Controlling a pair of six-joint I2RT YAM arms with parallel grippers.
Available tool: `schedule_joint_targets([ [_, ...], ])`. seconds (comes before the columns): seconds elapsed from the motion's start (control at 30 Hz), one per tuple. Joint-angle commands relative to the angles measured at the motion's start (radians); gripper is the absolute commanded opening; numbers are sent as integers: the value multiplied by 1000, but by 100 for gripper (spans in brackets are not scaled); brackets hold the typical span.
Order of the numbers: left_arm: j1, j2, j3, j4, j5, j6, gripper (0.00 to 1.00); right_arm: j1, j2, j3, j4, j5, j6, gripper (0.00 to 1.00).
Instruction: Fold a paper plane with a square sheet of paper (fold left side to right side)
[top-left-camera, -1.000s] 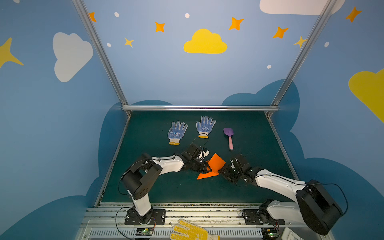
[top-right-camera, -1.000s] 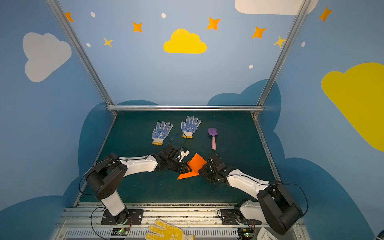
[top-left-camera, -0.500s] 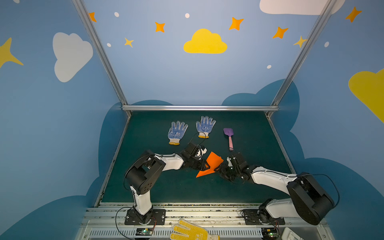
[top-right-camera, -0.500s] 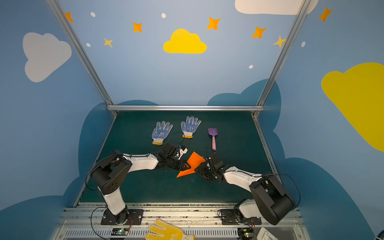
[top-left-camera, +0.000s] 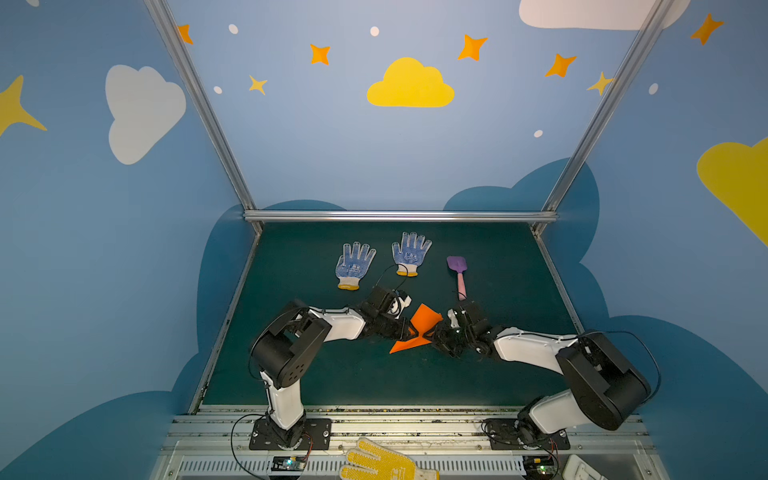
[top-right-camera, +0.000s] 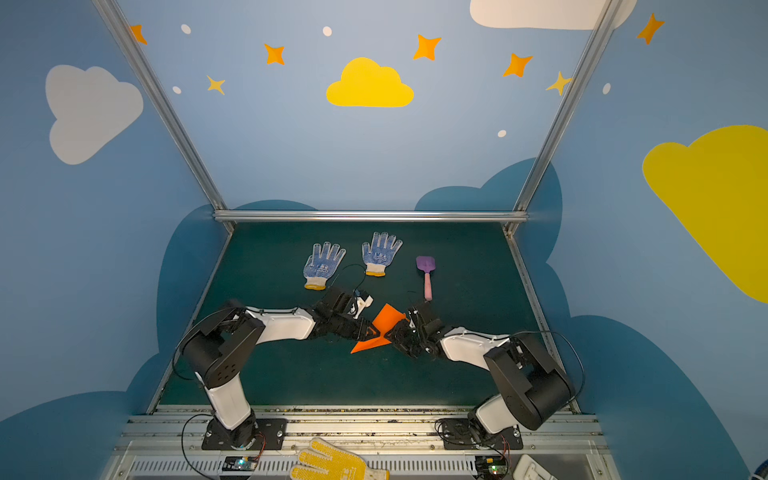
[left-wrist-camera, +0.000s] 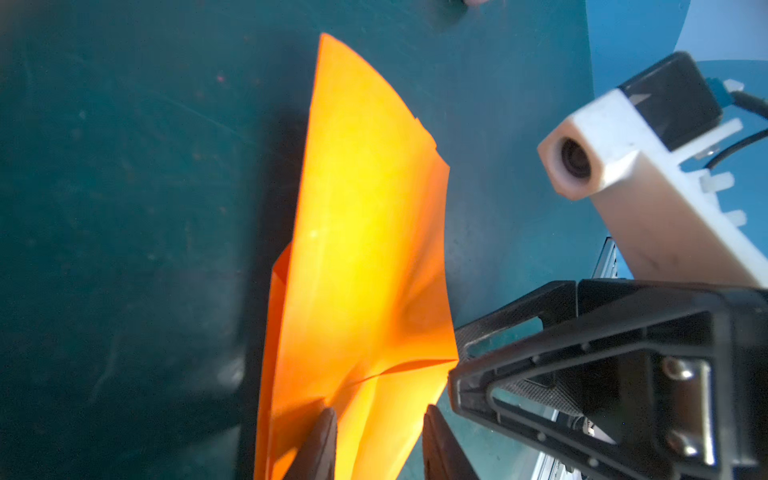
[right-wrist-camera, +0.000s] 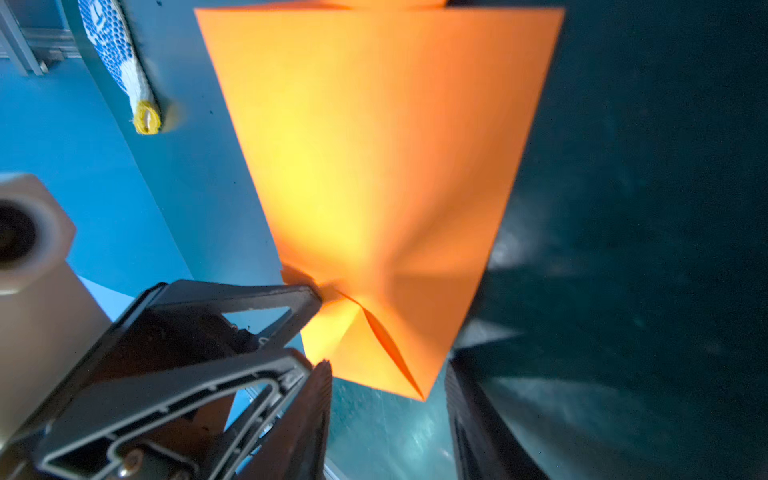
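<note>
Right now the orange sheet sits near the middle of the green mat, between my two grippers. It is creased into a pointed shape, with its narrow tip lying on the mat toward the near side and its broad part standing up off the surface. The left gripper has its jaws apart with the paper's lower edge running between them. The right gripper is likewise unclamped and straddles one corner. I judge the sheet to be propped rather than truly held. My first worry is that it flops or springs back flat if either arm shifts before a firm pinch. My second is crumpling: the paper already puckers where the left fingertip presses its edge. Closing there could set a stray crease across the fold line. The layered edges look slightly stepped in the left wrist view, so pressing now may lock in a crooked fold. The two grippers are almost touching in both top views, so a small overshoot could knock them together. If both clamp and then pull apart, paper this thin may tear. The toy shovel lies just behind the right wrist, and a backward swing might nudge it.
</note>
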Motion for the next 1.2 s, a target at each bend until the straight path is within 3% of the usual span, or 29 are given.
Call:
schedule_joint_targets([
  [0.0, 5, 16, -10, 13, 15, -4, 36, -7, 27, 19, 3, 13, 12, 39],
  [0.2, 7, -1, 13, -18, 20, 4, 36, -26, 51, 39, -19, 15, -7, 2],
  [0.23, 7, -11, 18, -30, 20, 7, 36, -29, 49, 41, -26, 10, -13, 0],
  [0.5, -7, -148, 30, -175, -47, 43, 42, -46, -19, 65, -116, 4, -55, 0],
  [0.87, -167, -294, -9, -306, -329, 147, 50, -48, -128, 113, -262, 1, -78, 0],
  [1.07, -252, -295, -23, -303, -518, 185, 50, -45, -157, 153, -311, 7, -84, 0],
  [1.17, -282, -276, -24, -291, -554, 206, 49, -42, -158, 155, -317, 7, -78, 0],
])
